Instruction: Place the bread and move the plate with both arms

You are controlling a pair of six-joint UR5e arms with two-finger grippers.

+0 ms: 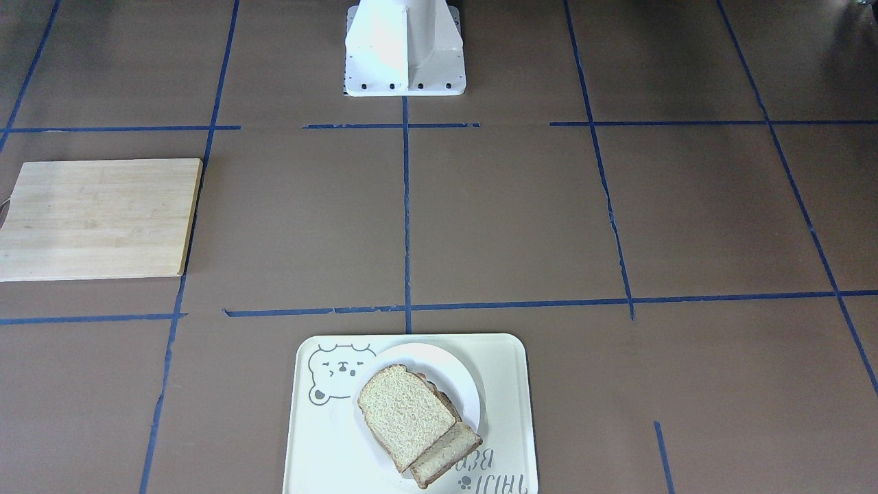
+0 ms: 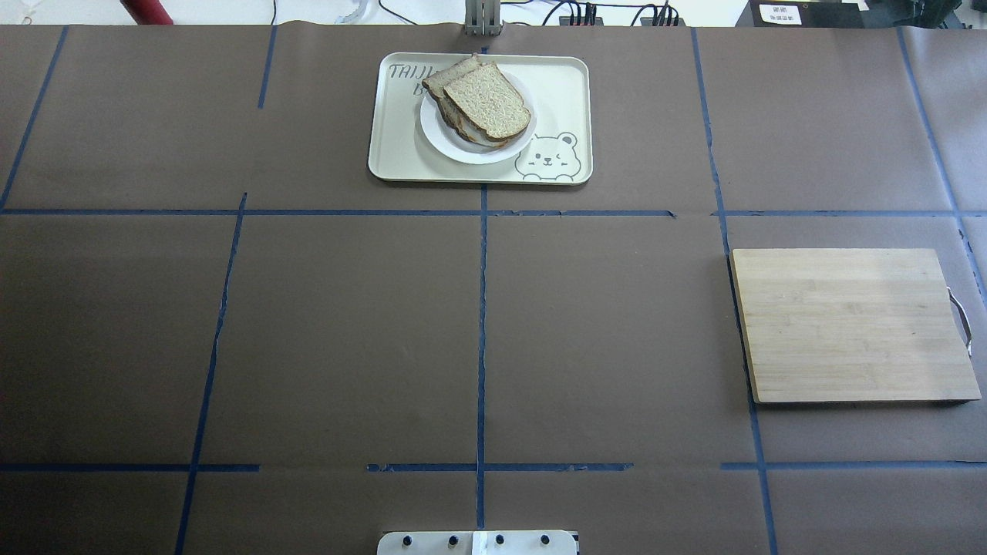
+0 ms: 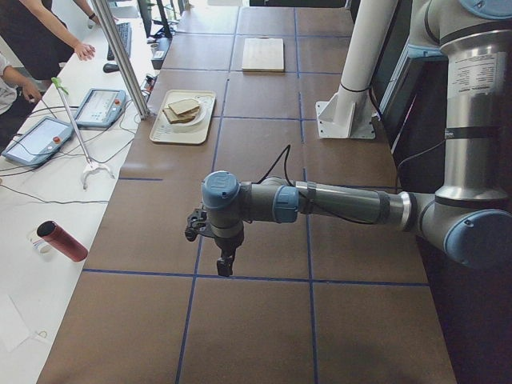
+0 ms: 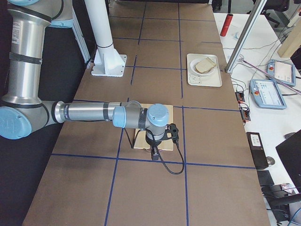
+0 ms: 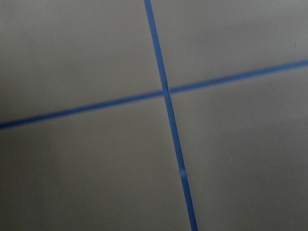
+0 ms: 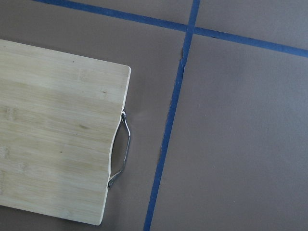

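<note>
A plain wholemeal bread slice (image 1: 405, 412) (image 2: 487, 99) lies on top of other slices on the small white plate (image 1: 456, 374) (image 2: 455, 146). The plate sits on the cream bear tray (image 1: 511, 384) (image 2: 559, 85) at the table's far middle edge. A lower slice (image 1: 446, 453) sticks out past the plate rim. My left gripper (image 3: 226, 268) hangs over a tape crossing at the left end of the table, far from the tray; I cannot tell if it is open. My right gripper (image 4: 155, 154) hangs at the near edge of the cutting board; I cannot tell its state either.
A bamboo cutting board (image 2: 848, 324) (image 1: 96, 219) (image 6: 53, 134) with a metal handle (image 6: 120, 149) lies on the right side. The white pedestal (image 1: 405, 48) stands at the robot's edge. Operators, tablets and a red bottle (image 3: 60, 240) are on the side bench.
</note>
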